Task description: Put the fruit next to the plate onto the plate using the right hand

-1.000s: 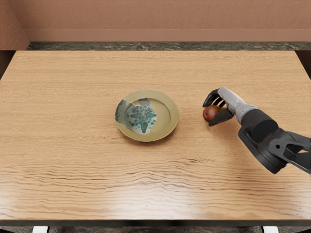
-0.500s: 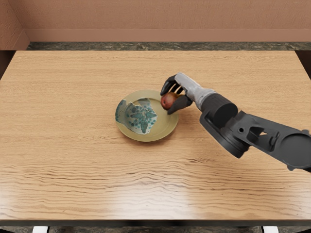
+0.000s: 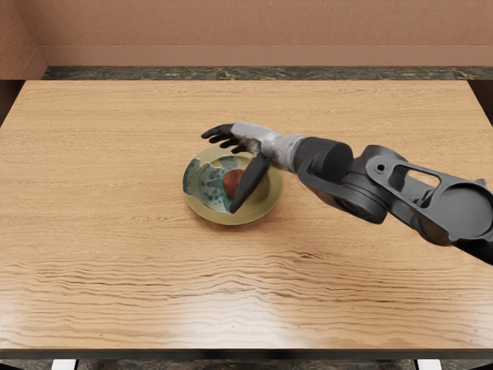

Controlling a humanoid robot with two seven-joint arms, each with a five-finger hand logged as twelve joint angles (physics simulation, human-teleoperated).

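A small reddish-brown fruit (image 3: 233,181) lies on the olive-green plate (image 3: 266,202), near its middle, beside the plate's teal leaf pattern. My right hand (image 3: 235,162) hovers over the plate with its fingers spread: the thumb (image 3: 248,183) points down just right of the fruit and the other fingers (image 3: 219,136) reach past the plate's far rim. The hand holds nothing. Its dark arm (image 3: 385,193) comes in from the right edge across the table. The left arm is out of view.
The plate sits on a wide wooden table (image 3: 115,254). A marble strip and a brown wall (image 3: 246,38) run along the table's far edge.
The right hand carried the fruit leftward from beside the plate to over it, then spread its fingers. The fruit now rests on the plate, released.
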